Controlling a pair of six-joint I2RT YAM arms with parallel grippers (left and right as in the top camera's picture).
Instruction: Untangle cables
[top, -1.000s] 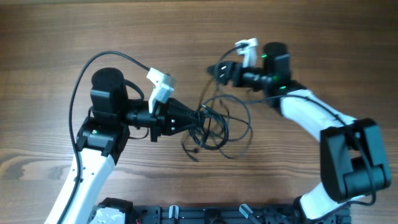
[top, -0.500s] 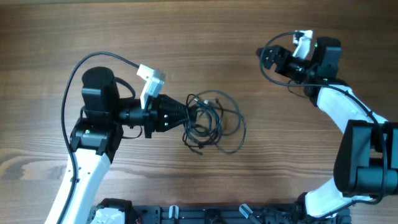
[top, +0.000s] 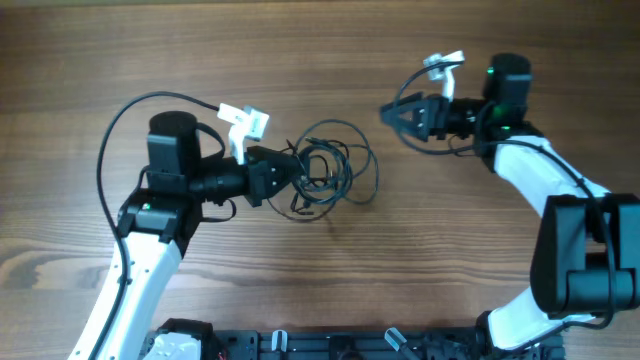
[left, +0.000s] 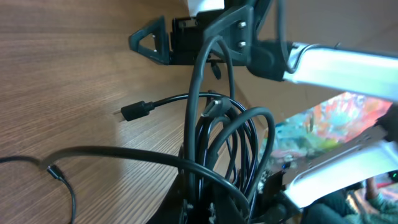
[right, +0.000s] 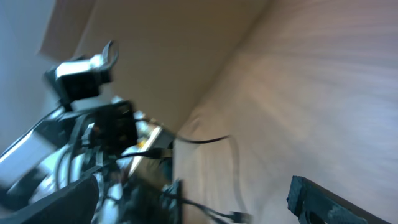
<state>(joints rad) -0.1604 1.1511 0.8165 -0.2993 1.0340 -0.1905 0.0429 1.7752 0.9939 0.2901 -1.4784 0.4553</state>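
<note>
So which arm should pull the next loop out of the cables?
Probably right. The right gripper is open and empty, facing the cables; the left gripper is shut on them as anchor.

Top-down overhead, close wrists, shared cables (top: 322, 178)

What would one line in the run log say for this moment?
left hand: shut on cables | right hand: open, holding nothing, apart from cables | cables: tangled loops

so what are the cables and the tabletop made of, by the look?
The cables: thin black cord with a smooth, faintly glossy jacket, probably PVC or rubber. They curl into loose loops and catch soft highlights in the left wrist view. The table: brown wood grain, matte. Whether it is solid wood or printed laminate, cannot tell.
</note>
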